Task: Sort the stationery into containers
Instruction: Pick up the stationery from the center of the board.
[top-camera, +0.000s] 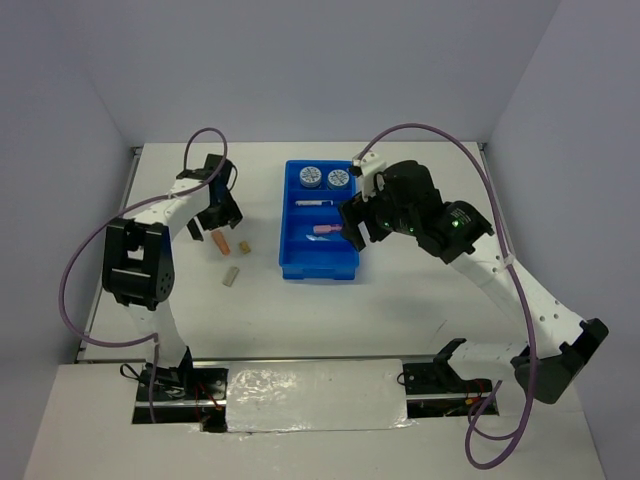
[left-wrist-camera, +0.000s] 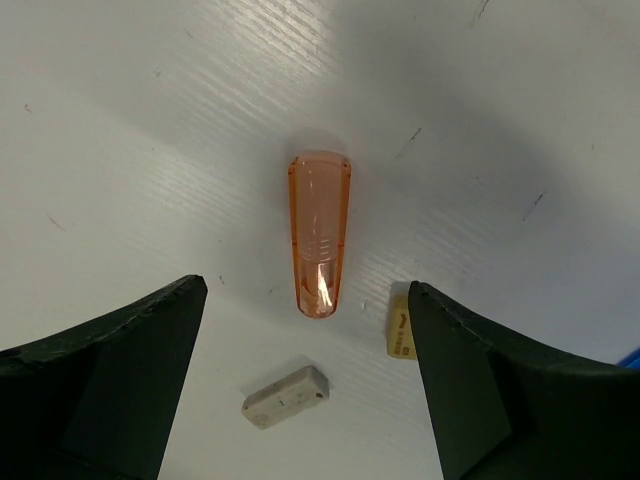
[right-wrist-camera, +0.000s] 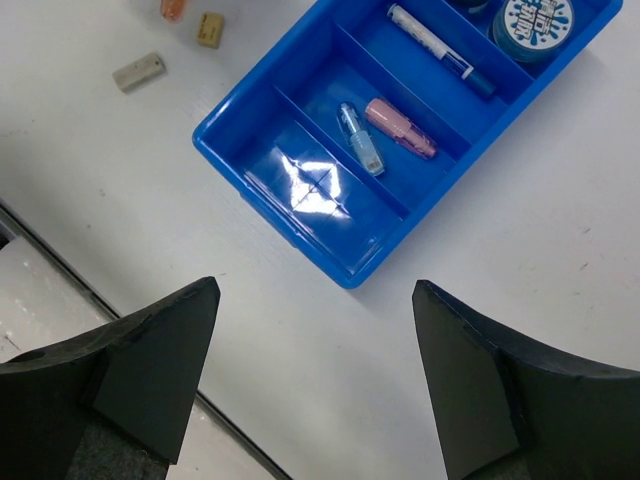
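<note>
White tabletop (top-camera: 330, 320) held the orange bar (left-wrist-camera: 320, 235), loose below the left claw (left-wrist-camera: 305, 290), which gaped wide and empty. The right claw (right-wrist-camera: 312, 300) hung open and empty over the blue tray (top-camera: 290, 262). Pickup seemed the step in hand: lower, close on the bar, carry it trayward.

Left arm (top-camera: 165, 207) and right arm (top-camera: 450, 228) extend, jaws parted.

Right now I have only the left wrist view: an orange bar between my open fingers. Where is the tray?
Observer: The tray lies right of the orange bar.
Operator: What does it hold?
Observer: Two rolls at its far end, a pen next, then pink bar and light-blue bar together.
Operator: And the right gripper?
Observer: Open, empty, beside the tray's right edge.
</note>
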